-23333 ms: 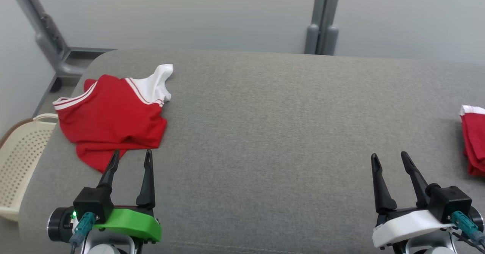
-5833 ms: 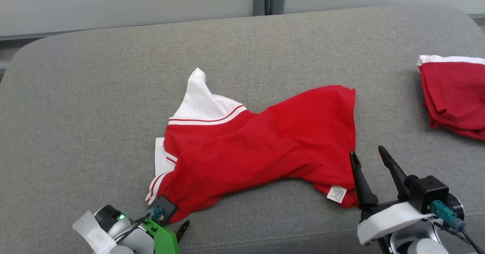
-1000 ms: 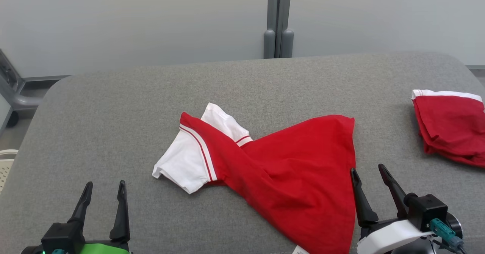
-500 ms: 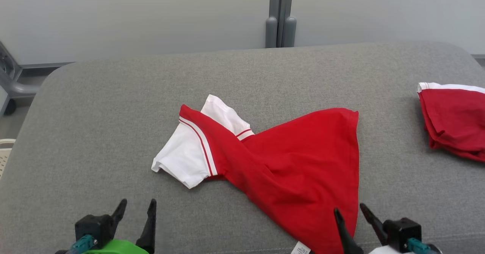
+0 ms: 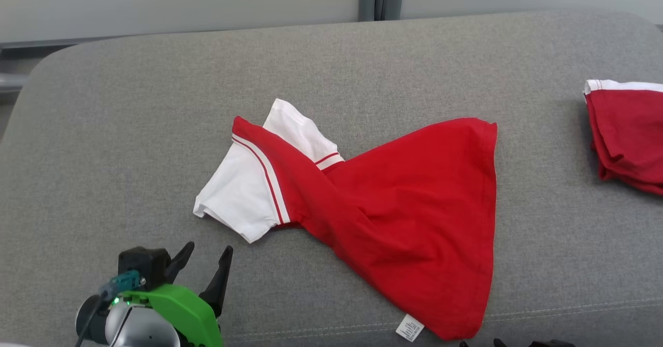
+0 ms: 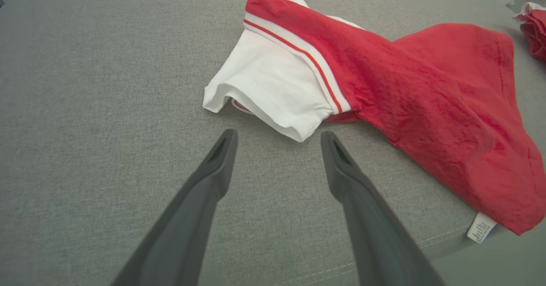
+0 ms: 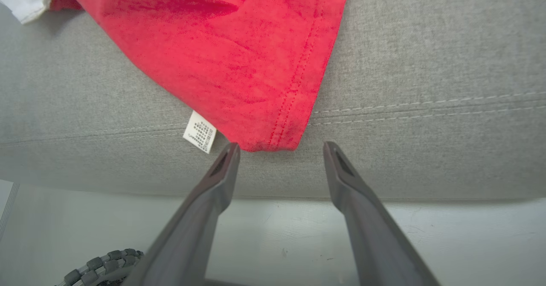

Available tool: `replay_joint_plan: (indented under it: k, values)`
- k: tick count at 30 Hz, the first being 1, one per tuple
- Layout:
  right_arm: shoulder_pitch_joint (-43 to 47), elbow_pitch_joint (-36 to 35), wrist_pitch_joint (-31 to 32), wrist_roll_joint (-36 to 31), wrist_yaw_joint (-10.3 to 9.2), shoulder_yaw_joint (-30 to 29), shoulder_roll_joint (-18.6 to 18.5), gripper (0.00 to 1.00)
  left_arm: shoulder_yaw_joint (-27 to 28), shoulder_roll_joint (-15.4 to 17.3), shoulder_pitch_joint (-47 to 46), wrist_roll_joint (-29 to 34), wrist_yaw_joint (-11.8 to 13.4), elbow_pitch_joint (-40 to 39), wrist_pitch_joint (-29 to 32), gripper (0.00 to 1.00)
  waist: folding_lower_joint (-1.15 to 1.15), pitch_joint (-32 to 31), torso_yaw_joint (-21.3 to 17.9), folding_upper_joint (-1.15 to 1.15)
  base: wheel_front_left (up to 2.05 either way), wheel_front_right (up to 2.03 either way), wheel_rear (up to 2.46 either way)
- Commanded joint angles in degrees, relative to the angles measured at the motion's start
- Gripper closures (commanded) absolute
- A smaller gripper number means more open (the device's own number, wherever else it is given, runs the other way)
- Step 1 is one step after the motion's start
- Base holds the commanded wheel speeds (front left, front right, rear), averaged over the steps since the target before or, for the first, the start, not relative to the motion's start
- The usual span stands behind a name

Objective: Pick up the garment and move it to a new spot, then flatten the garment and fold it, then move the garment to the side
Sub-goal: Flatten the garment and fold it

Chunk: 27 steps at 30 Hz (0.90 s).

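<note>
Status: the red T-shirt point(image 5: 404, 217) lies near the middle of the grey upholstered bench point(image 5: 129, 129), free of both grippers. If this is the intended new spot, the relocation step is judged complete.

Flattening is not done. The body is twisted and fans out from a narrow waist toward the hem. The white sleeve point(image 5: 235, 191) lies partly over the second sleeve, and the shoulder area is bunched. Folding and the move to the side are both outstanding. A second red garment point(image 5: 627, 134) lies well apart at the bench's right end and is taken as no part of the present step.

Left gripper point(image 6: 278, 134): fingers spread wide, nothing held. The tips point at the near edge of the white sleeve and stop just short of it, with bare upholstery between.

Right gripper point(image 7: 280, 146): fingers equally spread, nothing held. The near hem corner of the T-shirt sits at the bench's front seam, level with the fingertips and between them. The care label point(image 7: 199, 137) hangs just beside the left finger. Contact between that finger and the cloth cannot be confirmed.

Assessment: both grippers appear placed to take sleeve and hem corner for spreading the T-shirt flat
</note>
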Motion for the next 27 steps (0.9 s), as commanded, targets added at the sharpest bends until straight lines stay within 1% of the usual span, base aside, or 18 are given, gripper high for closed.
replay_joint_plan:
  k: [1, 8, 14, 18, 21, 22, 23, 24, 27]
  values:
    - [-0.7, 0.6, 0.0, 0.9, -0.03, -0.2, 0.0, 0.00, -0.3, 0.5, -2.5, -0.4, -0.9, 0.7, 0.9, 0.00, 0.00, 3.1, -0.7, 0.00, 0.00, 0.00, 0.00]
    - [-5.1, 4.1, -1.6, 2.3, -0.03, 1.0, -0.1, 0.00, -0.7, 0.2, -8.9, -1.7, -3.5, 5.5, 3.0, 0.00, 0.00, 6.7, -1.7, 0.00, 0.00, 0.00, 0.00]
    - [-8.4, 6.6, -3.1, 3.2, -0.03, 2.7, -0.1, 0.00, -1.3, -0.3, -12.1, -3.6, -5.6, 9.7, 5.1, 0.00, 0.00, 9.4, -2.6, 0.00, 0.00, 0.00, 0.00]
    - [-10.0, 8.3, -3.7, 3.7, -0.03, 3.8, -0.1, 0.00, -1.4, -1.2, -13.3, -4.7, -6.2, 11.9, 5.1, 0.00, 0.00, 10.9, -2.9, 0.00, 0.00, 0.00, 0.00]
    - [-10.6, 8.9, -3.8, 4.0, -0.03, 4.2, -0.1, 0.00, -1.5, -1.2, -13.9, -4.7, -6.5, 12.7, 5.4, 0.00, 0.00, 11.3, -3.0, 0.00, 0.00, 0.00, 0.00]
    - [-10.9, 9.1, -4.0, 4.0, -0.03, 4.4, -0.1, 0.53, -1.5, -1.5, -14.2, -5.2, -6.6, 12.9, 5.2, 0.32, 0.00, 11.6, -3.0, 0.00, 0.00, 0.00, 0.00]
    - [-11.2, 9.3, -4.3, 3.9, -0.03, 4.3, -0.1, 1.00, -1.6, -1.6, -14.3, -5.3, -6.9, 13.1, 5.0, 0.77, 0.00, 11.7, -3.0, 0.00, 0.00, 0.00, 0.00]
    - [-11.3, 9.4, -4.5, 4.0, -0.03, 4.4, -0.1, 1.00, -1.8, -1.7, -14.2, -5.6, -7.2, 13.2, 4.9, 1.00, 0.00, 11.8, -3.0, 0.00, 0.00, 0.00, 0.00]
    - [-11.5, 8.6, -4.8, 4.0, -0.04, 4.6, -0.1, 1.00, -1.7, -1.5, -14.5, -5.4, -7.5, 12.5, 3.8, 1.00, 0.00, 12.0, -3.0, 0.00, 0.00, 0.00, 0.00]
